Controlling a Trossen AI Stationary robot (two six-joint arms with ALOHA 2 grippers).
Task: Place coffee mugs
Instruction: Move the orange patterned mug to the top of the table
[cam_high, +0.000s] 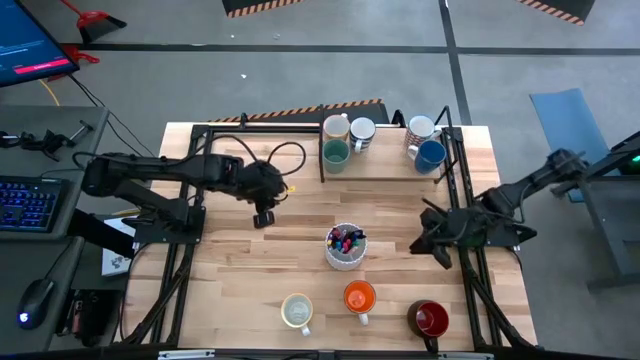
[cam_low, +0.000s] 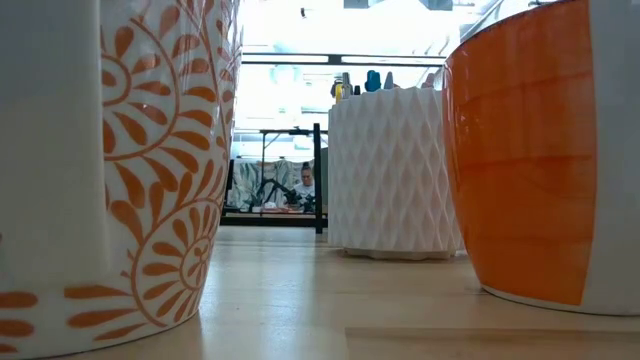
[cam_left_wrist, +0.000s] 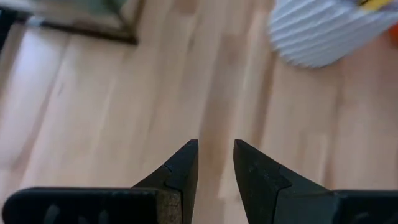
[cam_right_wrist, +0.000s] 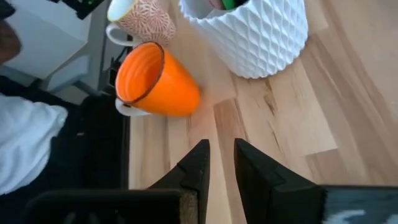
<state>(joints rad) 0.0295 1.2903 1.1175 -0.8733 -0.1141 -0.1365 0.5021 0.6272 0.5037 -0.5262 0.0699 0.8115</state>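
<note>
Overhead arrangement of the wooden surface (cam_high: 250, 270) with both arms moving above it. The left gripper (cam_high: 263, 217) hangs over bare wood left of centre, its fingers (cam_left_wrist: 180, 168) nearly together with only a narrow gap and nothing between them. The right gripper (cam_high: 424, 243) hovers near the right frame rail, its fingers (cam_right_wrist: 194, 163) likewise close together and empty, pointing toward the middle of the surface. A white faceted pen cup (cam_high: 346, 246) stands at centre. Along the near edge sit three mugs in a row: a pale yellow mug (cam_high: 297, 311) with an orange leaf pattern, an orange mug (cam_high: 359, 297) and a dark red mug (cam_high: 429, 319). At the far edge, within a dark frame, stand a cream mug (cam_high: 336, 127), a white mug (cam_high: 362, 132) and a teal green mug (cam_high: 335, 154) clustered together, and, apart to their right, a grey-white mug (cam_high: 421, 129) touching a blue mug (cam_high: 431, 154).
</note>
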